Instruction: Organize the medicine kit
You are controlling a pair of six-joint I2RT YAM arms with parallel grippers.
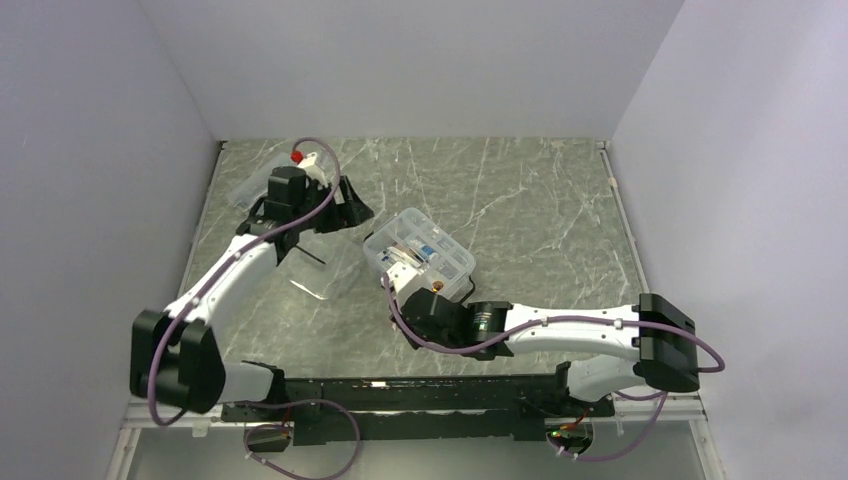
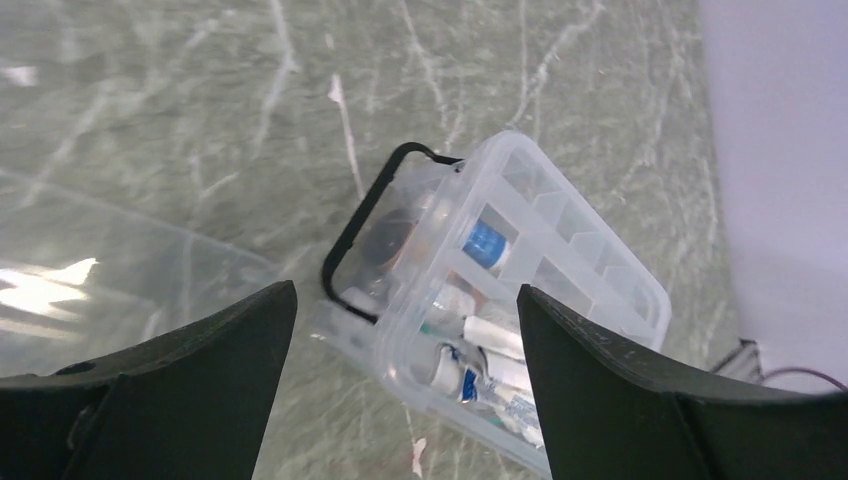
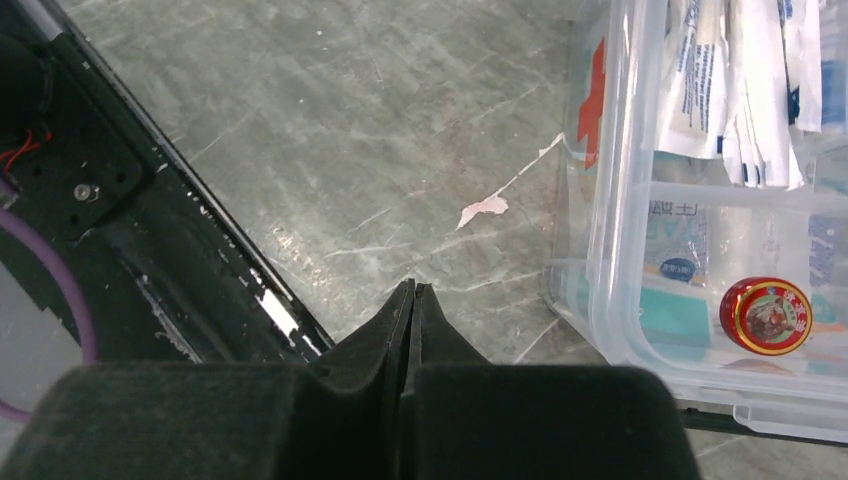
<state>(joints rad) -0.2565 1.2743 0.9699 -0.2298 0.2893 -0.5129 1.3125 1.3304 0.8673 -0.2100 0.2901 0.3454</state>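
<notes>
The medicine kit (image 1: pixel 420 255) is a clear tub standing open at mid-table, with sachets, tubes and a red round tin (image 3: pixel 766 316) in its compartments. Its red cross (image 3: pixel 592 100) faces my right wrist camera. It also shows in the left wrist view (image 2: pixel 520 300), with its dark handle (image 2: pixel 352 240). Its clear lid (image 1: pixel 312 272) lies flat on the table to the tub's left. My left gripper (image 1: pixel 308 222) is open and empty above the lid, left of the tub. My right gripper (image 3: pixel 412 292) is shut and empty, low over the table by the tub's near corner.
A flatter clear case (image 1: pixel 243 190) lies at the back left behind my left arm. The black mounting rail (image 3: pixel 200 290) runs along the near table edge just on the near side of my right gripper. White walls close in the table on three sides.
</notes>
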